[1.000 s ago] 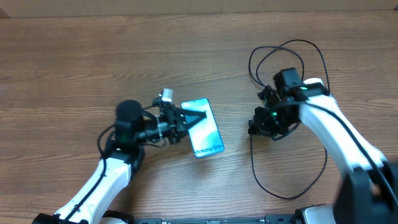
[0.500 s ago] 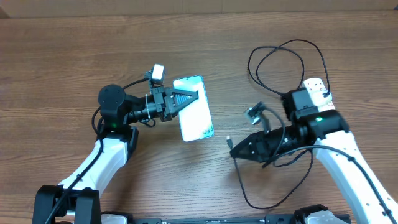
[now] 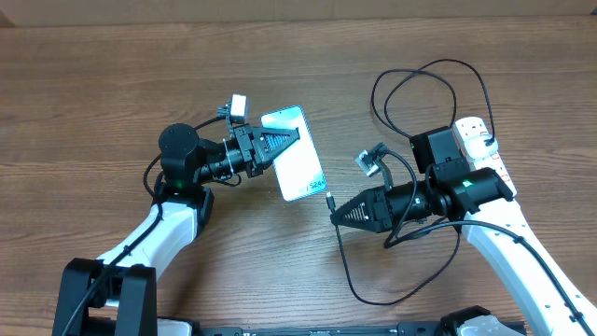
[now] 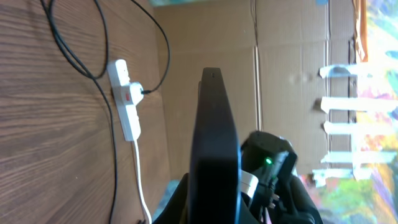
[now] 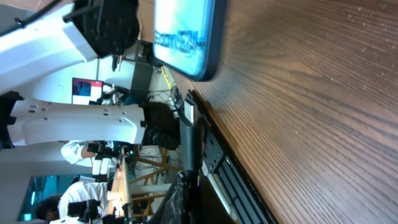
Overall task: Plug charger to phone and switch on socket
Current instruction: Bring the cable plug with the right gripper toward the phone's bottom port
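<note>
Left claw [image 3: 283, 145] clenched on raised phone [image 3: 300, 168], right claw [image 3: 338, 212] pinching charger [image 3: 329, 200], tip beside phone's edge

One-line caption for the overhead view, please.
Left gripper grips the lit phone while right gripper holds the charger connector close to its lower end.

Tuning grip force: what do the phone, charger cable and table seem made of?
The phone: glossy glass-like lit front, dark frame. The charger cable: thin, black, probably rubbery plastic; it loops freely. The table: matte wood grain, possibly laminate.
</note>
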